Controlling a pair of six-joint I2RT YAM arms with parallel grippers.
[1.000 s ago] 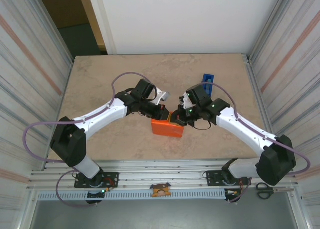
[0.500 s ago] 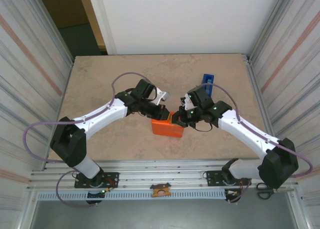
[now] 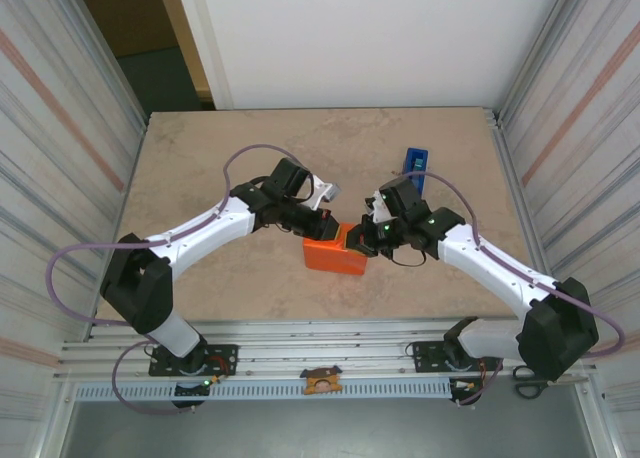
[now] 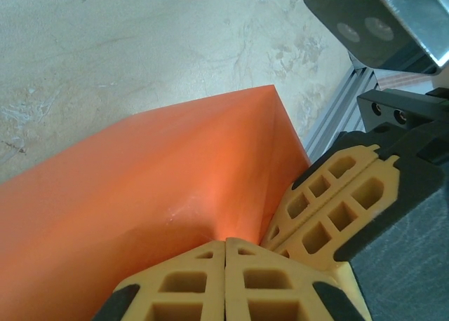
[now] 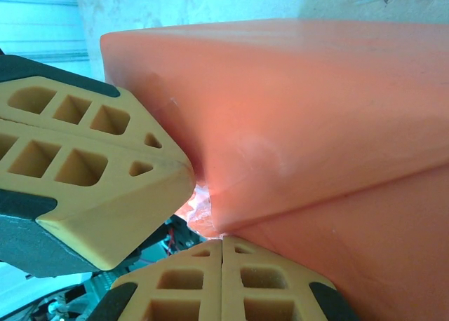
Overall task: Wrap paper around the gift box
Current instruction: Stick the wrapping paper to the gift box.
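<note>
The paper (image 3: 334,257) is folded into an orange box-shaped parcel at the table's middle, and the gift box is hidden under it. My left gripper (image 3: 334,230) is shut, its tips pressed on the middle of the parcel's top. My right gripper (image 3: 357,241) is also shut, with its tips touching the parcel's top near the middle from the right. In the left wrist view my shut left gripper (image 4: 225,241) rests against the creased paper (image 4: 161,188), with the right fingers (image 4: 337,195) beside it. In the right wrist view my right gripper (image 5: 222,241) meets a paper fold (image 5: 316,118), and the left fingers (image 5: 84,160) lie alongside.
A blue tape dispenser (image 3: 414,161) stands behind the right wrist. Scissors (image 3: 529,378) lie on the rail at the near right. Metal side walls close in the table (image 3: 200,158) on both sides. A crumpled bit of clear tape (image 5: 198,207) shows at the parcel corner.
The right wrist has eased slightly toward the near side, uncovering more of the blue dispenser. The left arm and the parcel have stayed put.
</note>
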